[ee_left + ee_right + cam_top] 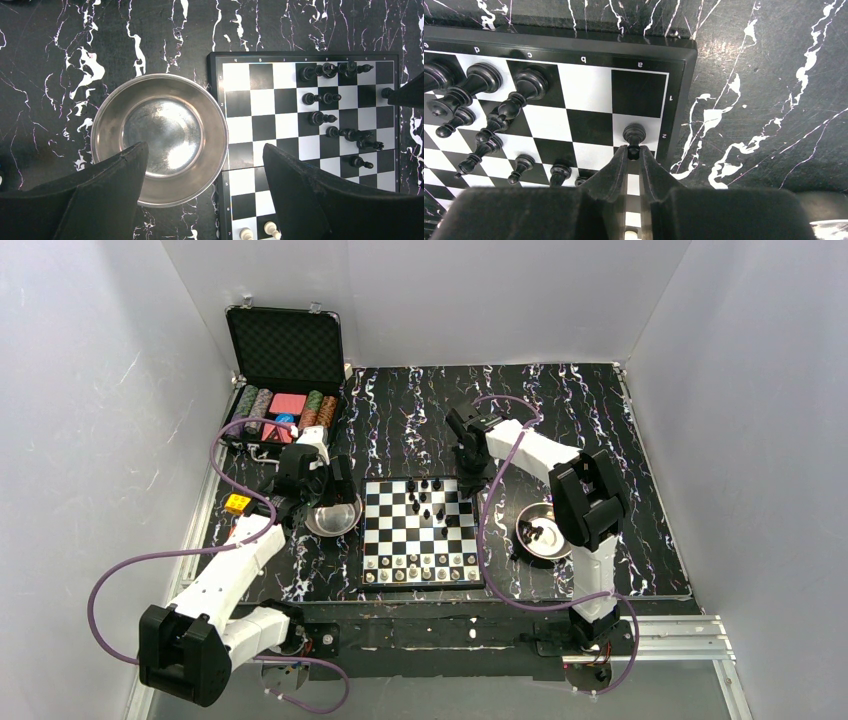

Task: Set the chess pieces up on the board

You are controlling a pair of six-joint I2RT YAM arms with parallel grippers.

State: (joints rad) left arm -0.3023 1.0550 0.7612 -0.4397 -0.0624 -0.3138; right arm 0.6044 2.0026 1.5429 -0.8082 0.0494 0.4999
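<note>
Top view: the right claw (468, 480) hangs over the far right corner of the board (400, 532).

Left wrist: the left claw (205, 150) gapes wide, empty, above a bowl (160, 130).

Right wrist: the right claw (634, 153) pinches a black pawn (634, 134) at the edge square. Seat it centred, then release and lift straight.

arms (225, 575): white links, black joints | cables (120, 570): purple | fingers (100, 200): black

The left arm (225, 575) reaches forward from its base, wrist turned down, its jaws spread wide. The right arm (545, 450) bends up and over to the left, jaws pinched narrowly on a pawn (634, 135).
</note>
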